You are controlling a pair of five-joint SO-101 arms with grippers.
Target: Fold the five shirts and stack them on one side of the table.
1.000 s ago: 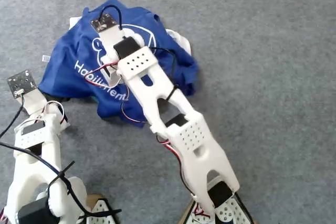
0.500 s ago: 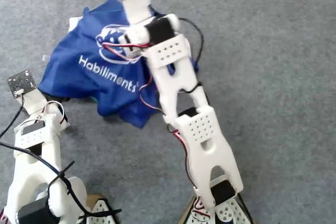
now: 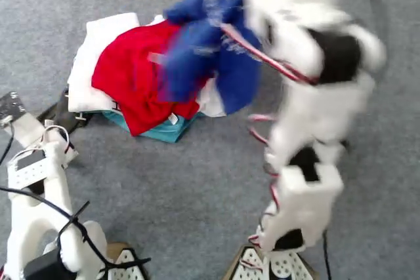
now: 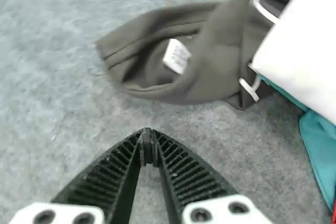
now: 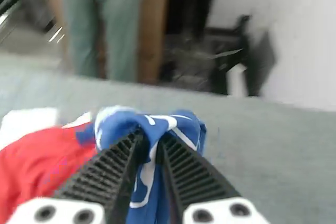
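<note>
- Shirts sit in a loose pile at the far left of the grey table (image 3: 131, 188), none of them neatly folded.
- The red shirt (image 3: 131, 77) lies crumpled on top of the pile, overlapping the white shirt (image 3: 98, 47), which spreads out to its left.
- The teal shirt (image 3: 164, 130) pokes out from under the red one on the near side.
- The dark shirt (image 4: 199, 66) lies bunched on the table at the pile's near-left edge, partly tucked under the white shirt. A small white label (image 4: 176, 56) shows at its collar.
- The blue shirt (image 3: 203, 50) is held up over the far right part of the pile. It hangs in folds and drapes across the red shirt.
- The right gripper (image 5: 149, 136) is clamped on a bunched fold of the blue shirt, with cloth squeezed between its ribbed fingers.
- The right arm (image 3: 308, 116) rises steeply from its base at the near edge, right of centre.
- The left gripper (image 4: 147, 148) has its fingers pressed together on nothing. It hovers low over bare table, just near of the dark shirt.
- The left arm (image 3: 36, 188) stands at the near left corner.
</note>
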